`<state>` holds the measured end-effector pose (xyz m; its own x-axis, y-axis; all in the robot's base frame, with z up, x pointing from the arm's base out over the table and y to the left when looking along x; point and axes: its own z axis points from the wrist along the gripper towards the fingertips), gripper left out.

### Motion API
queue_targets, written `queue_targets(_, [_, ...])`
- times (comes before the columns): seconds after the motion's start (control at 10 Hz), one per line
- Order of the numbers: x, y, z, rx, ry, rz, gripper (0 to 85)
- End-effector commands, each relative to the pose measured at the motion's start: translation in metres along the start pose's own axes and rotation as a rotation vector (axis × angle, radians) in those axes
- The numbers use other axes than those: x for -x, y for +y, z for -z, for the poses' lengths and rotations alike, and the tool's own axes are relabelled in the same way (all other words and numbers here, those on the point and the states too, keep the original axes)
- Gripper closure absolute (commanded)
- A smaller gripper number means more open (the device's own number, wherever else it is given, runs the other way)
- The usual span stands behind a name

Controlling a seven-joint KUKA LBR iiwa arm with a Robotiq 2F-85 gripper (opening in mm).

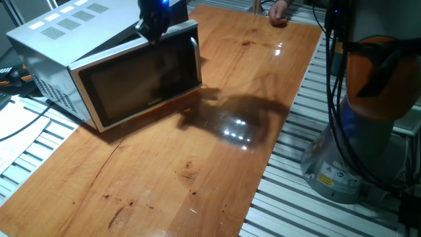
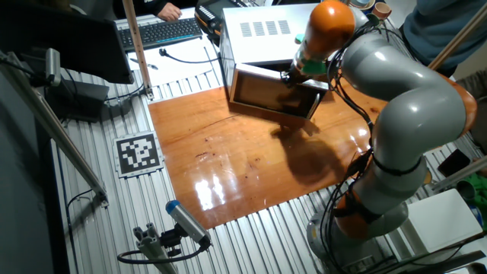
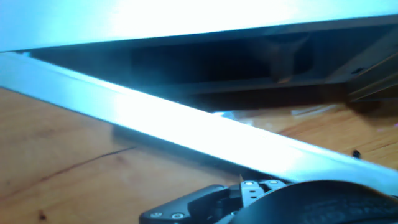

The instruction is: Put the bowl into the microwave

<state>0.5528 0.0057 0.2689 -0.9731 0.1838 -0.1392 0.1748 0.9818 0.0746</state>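
The silver-white microwave [image 1: 66,33] [image 2: 266,30] stands at the far left of the wooden table. Its dark glass door [image 1: 141,82] [image 2: 270,95] is ajar, swung out a little on the side of the bar handle [image 1: 195,56]. My gripper [image 1: 152,31] [image 2: 291,76] is at the door's top edge, near its middle. Its jaws are shut on nothing. In the hand view the door's top edge [image 3: 186,124] runs diagonally, with the dark cavity behind it. The bowl is out of view.
A person's hand [image 1: 279,13] rests at the table's far edge. My arm's base [image 1: 342,164] stands off the table's right side on metal slats. Around the table are a keyboard [image 2: 163,32], a wooden post [image 2: 137,46] and a printed tag [image 2: 138,152].
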Motion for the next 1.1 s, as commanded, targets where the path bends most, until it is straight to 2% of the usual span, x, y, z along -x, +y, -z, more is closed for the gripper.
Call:
queue_targets(0.0, [0.001, -0.007, 0.001, -0.003, 0.004, 0.012, 85.0])
queue_targets(0.2, [0.01, -0.022, -0.001, -0.003, 0.012, 0.045, 85.0])
queue_targets(0.3, [0.015, -0.025, -0.005, 0.005, 0.01, 0.052, 85.0])
queue_targets(0.4, [0.018, -0.022, -0.01, 0.007, 0.006, 0.042, 85.0])
queue_targets(0.5, [0.021, -0.017, -0.011, 0.013, 0.017, 0.027, 85.0])
queue_targets(0.6, [0.023, -0.012, -0.011, 0.016, 0.016, 0.018, 85.0])
queue_targets(1.0, [0.02, -0.007, -0.009, 0.026, 0.03, -0.011, 85.0])
